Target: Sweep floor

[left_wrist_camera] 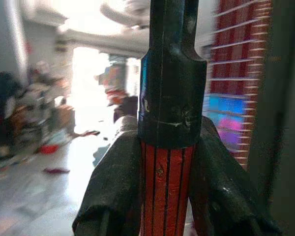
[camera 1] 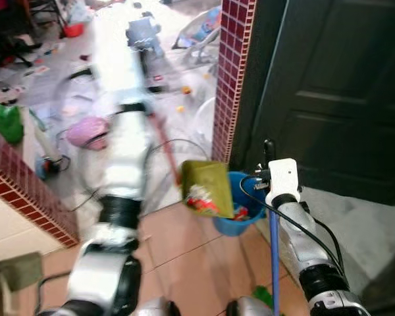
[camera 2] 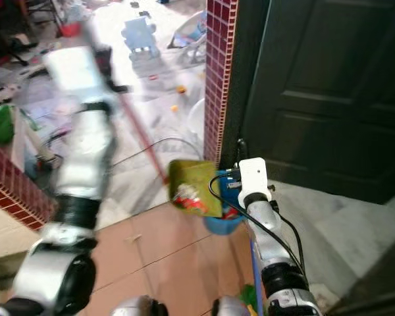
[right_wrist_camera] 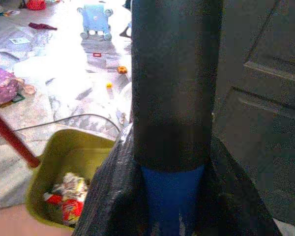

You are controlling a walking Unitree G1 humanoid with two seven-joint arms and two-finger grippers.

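The left gripper (left_wrist_camera: 167,196) is clamped on the red handle (camera 1: 164,141) of the green dustpan (camera 1: 207,187), which hangs tilted, full of wrappers, just over the blue bucket (camera 1: 247,220) near the brick pillar (camera 1: 232,79). The right gripper (right_wrist_camera: 172,196) is clamped on the blue broom handle (camera 1: 274,263) to the right. Since the dustpan overlaps only the bucket's left rim, tipping it now could drop litter onto the floor (camera 1: 178,243).

A blue bucket (camera 1: 240,220) stands by the red tiled pillar (camera 1: 230,72), beside a dark door (camera 1: 336,92).
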